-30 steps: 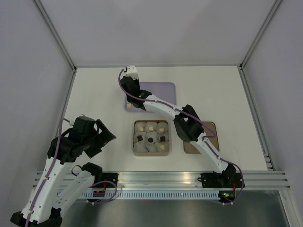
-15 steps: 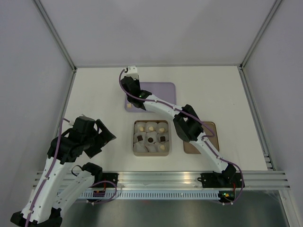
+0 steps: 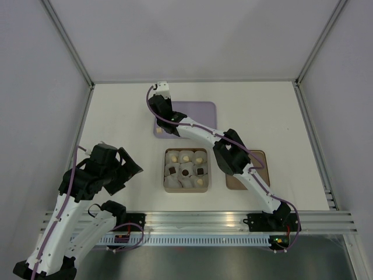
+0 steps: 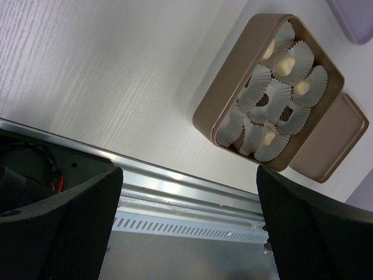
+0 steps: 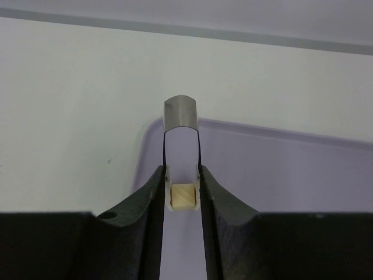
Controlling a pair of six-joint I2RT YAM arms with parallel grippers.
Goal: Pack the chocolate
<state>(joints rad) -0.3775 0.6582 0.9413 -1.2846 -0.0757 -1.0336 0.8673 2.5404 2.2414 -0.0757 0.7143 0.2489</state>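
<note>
R hand: right hand [image 5: 182, 178] pressed in on metal tongs; one pad on each of the two arms, pale tan chocolate cube sits between the tips.
Cube loc: over the near-left corner area of the lavender tray [image 5: 280, 175], at the far side of the surface [image 3: 116, 116]. Can't tell if it's lifted clear or resting on the tray.
L hand: left hand [image 4: 186, 216] spread wide, nothing in it, parked over the left of the surface, well apart from the box.
Box: tan box [image 4: 233, 81] mid-surface, packed w/ white paper cups [image 4: 280, 93]; pale pieces [image 3: 186, 158] in several cups, dark pieces [image 3: 186, 172] in a couple. Some cups look empty.
Lid: brown lid [image 3: 259, 156] flat, just beside the box on its right.
Weight: prob. v. light, no load on the arm.
Stiffness: looks solid w/ crisp edges, but choc dents or chips if squeezed hard, so gentle force only.
Slip: smooth faces, may slide or twist if the pinch is off-centre.
Where to hold: mid-height on two parallel faces; avoid corners.
Risk: thin cups likely crumple if fingers brush them, so drop from just above.
</note>
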